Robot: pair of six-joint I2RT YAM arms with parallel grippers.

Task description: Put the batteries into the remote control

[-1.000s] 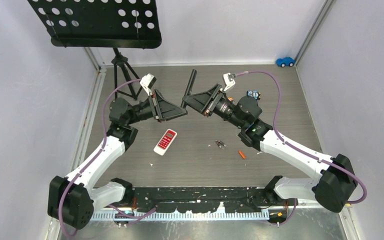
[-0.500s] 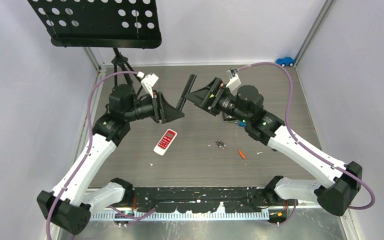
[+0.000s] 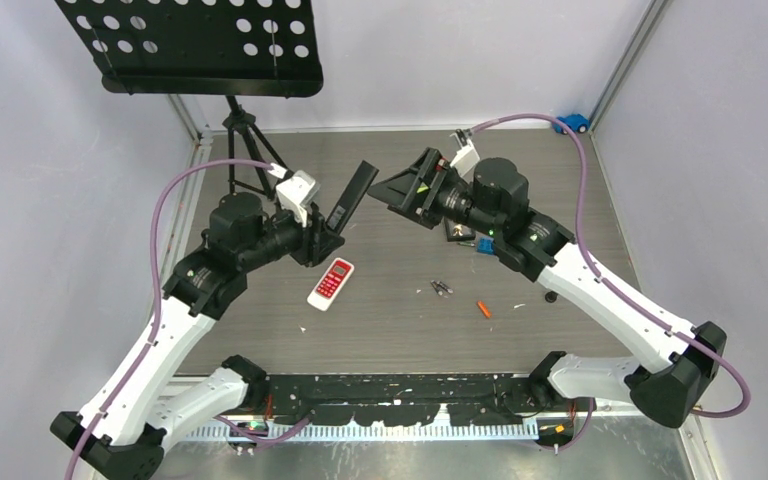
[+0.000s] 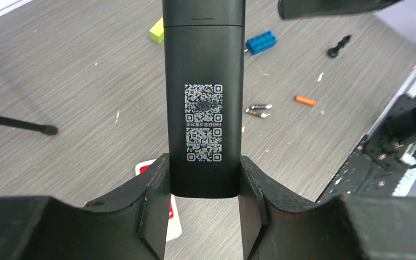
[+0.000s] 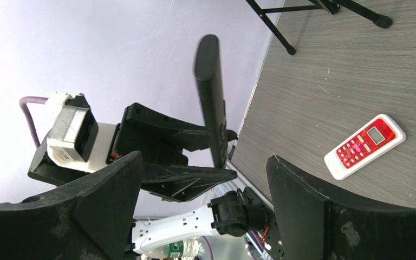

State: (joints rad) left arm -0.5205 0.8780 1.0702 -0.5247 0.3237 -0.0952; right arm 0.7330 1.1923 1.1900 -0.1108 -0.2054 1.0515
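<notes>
A black remote control with a QR code on its back stands up out of my left gripper, which is shut on its lower end. From above, the black remote leans up to the right, off the table. My right gripper faces it from the right, wide open and empty, a short way from it. The batteries lie on the table: a dark grey pair and an orange one, also seen past the remote as the pair and the orange one.
A red and white remote lies on the table under the left gripper. A blue brick and a black knob sit by the right arm. A music stand on a tripod stands back left, a blue toy car back right.
My right gripper has opened and let go of the black remote. The left arm has drawn the remote down and to the left, and it now leans more.
</notes>
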